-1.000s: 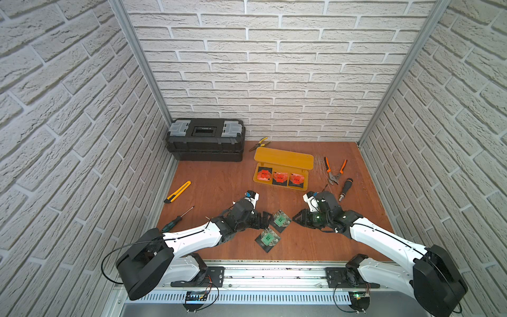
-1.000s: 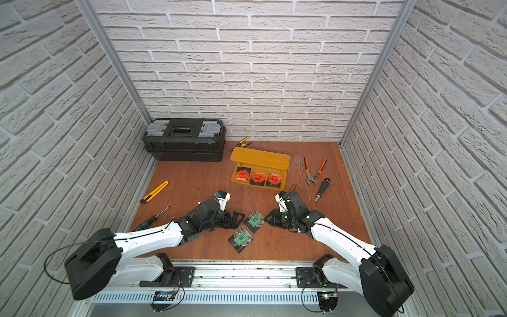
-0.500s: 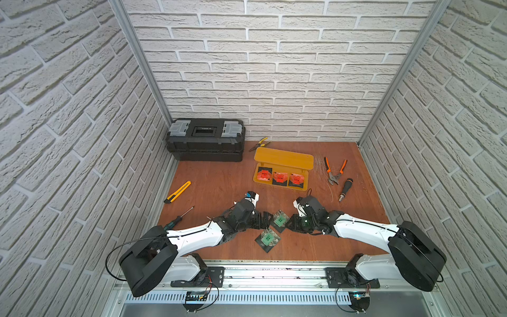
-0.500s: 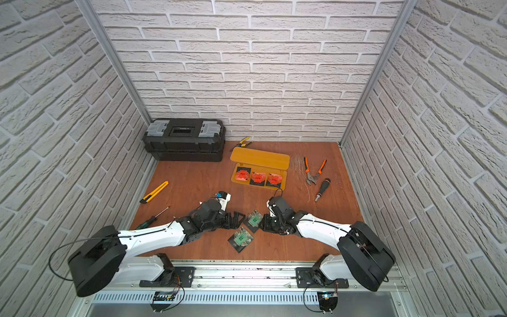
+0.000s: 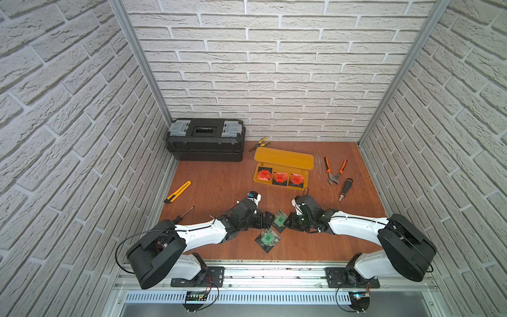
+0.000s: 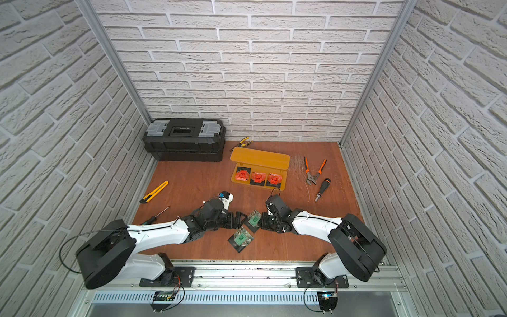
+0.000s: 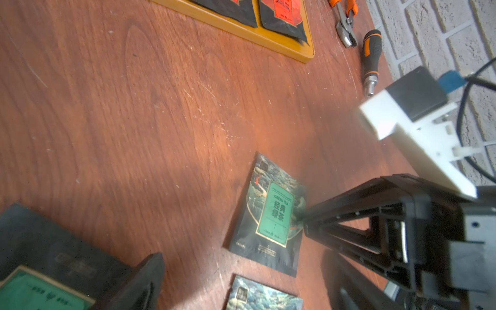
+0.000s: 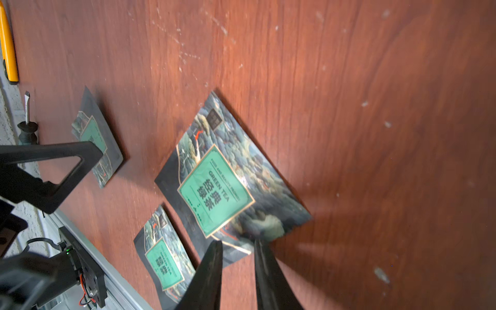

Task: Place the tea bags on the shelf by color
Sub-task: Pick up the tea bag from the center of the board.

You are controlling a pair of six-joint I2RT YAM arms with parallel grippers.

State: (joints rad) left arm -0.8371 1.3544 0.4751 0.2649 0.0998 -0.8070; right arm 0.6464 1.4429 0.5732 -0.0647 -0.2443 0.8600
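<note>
Red side looks done: three red tea bags (image 5: 279,178) lie in a row on the lower plate of the shelf (image 5: 284,157), and the upper plate is bare. You are on the greens now, all three flat on the table (image 5: 219,186), well apart from the shelf. Your right gripper (image 8: 237,243) is low at a corner of the middle green tea bag (image 8: 217,188), claw narrow, with a gap showing between the fingers and the bag's corner lying in it; no clamp that I can confirm. A second green tea bag (image 8: 163,257) lies just beside it; I cannot tell whether their edges touch. Your left gripper (image 5: 264,220) has its claw wide and holds nothing, one finger close over a third green tea bag (image 8: 94,139). Next move, as I judge it: pinch that corner firmly, since a thin flat sachet offers little edge, lift it clear of its neighbour, carry it to the upper plate, and mind the left arm close opposite
</note>
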